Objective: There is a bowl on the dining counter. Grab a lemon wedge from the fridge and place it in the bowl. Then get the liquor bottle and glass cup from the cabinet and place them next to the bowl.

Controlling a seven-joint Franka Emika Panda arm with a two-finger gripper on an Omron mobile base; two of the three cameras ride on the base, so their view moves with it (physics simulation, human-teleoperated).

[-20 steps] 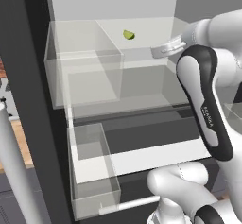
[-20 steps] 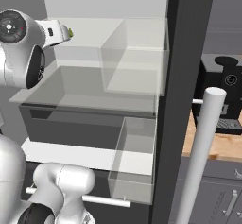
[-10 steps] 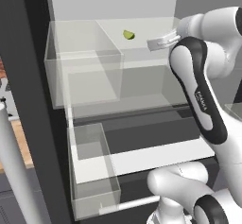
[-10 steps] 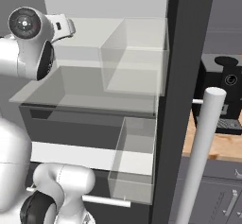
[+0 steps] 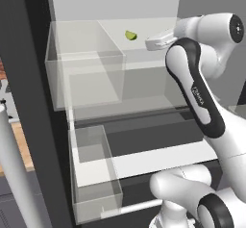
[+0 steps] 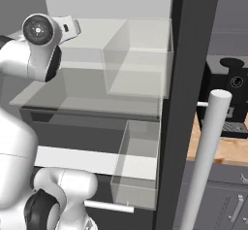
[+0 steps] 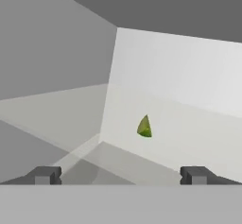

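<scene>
**My open tool facing the lemon wedge inside the fridge**

Left base view: my arm (image 5: 194, 95) rises from the lower right of the frame and bends toward the upper centre, where its white hand reaches into the open fridge (image 5: 115, 10). The lemon wedge (image 5: 130, 35) lies on the upper glass shelf (image 5: 144, 54), in the upper centre of the frame, just left of my hand and apart from it. A clear bin (image 5: 86, 75) occupies the left part of that shelf level. Below it, at lower left, a second clear bin (image 5: 93, 174) sits on a lower shelf.

Right base view: my arm's round joint (image 6: 39, 30) appears at the upper left, with the hand extending rightward over the same shelf. The dark fridge edge (image 6: 186, 78) runs vertically down the right centre. Beyond it, at the right edge, a dark coffee machine (image 6: 230, 98) stands on a wooden counter (image 6: 218, 149).

Hand view: my tool (image 7: 120, 176) is released, its two dark fingertips (image 7: 45, 175) set wide apart at the bottom left and bottom right, with nothing between them. The lemon wedge (image 7: 144, 126) sits at mid-frame, slightly right of centre, on the pale shelf, apart from both tips, standing with its point upward.
</scene>
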